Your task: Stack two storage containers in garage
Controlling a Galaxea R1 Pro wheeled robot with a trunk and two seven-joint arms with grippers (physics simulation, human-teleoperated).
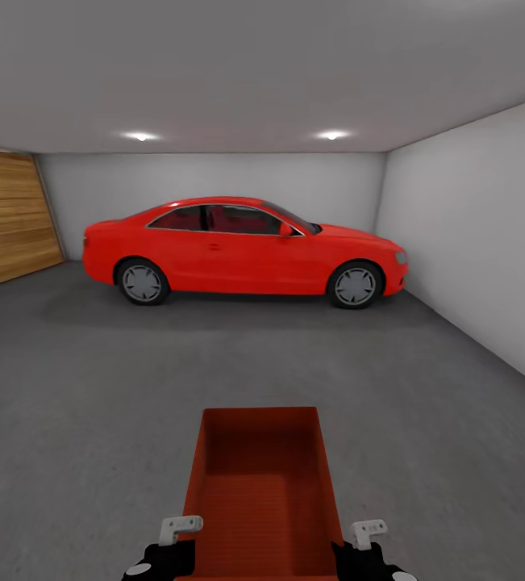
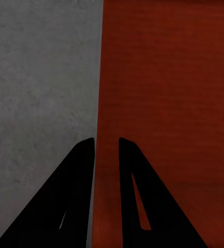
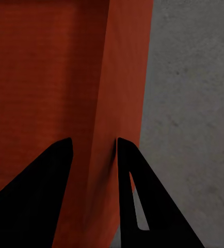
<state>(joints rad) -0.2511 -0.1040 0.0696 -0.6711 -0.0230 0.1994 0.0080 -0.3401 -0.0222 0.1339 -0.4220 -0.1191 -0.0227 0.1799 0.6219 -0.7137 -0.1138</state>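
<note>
An orange-red, lidless storage container [image 1: 260, 484] sits upright and empty at six o'clock, long axis pointing toward twelve, above the garage's dark grey floor [image 1: 77, 403].

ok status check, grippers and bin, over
Left gripper and right gripper each shut on a side wall of the orange bin. In garage, bin not yet down. Grey floor ahead, red car beyond.
</note>
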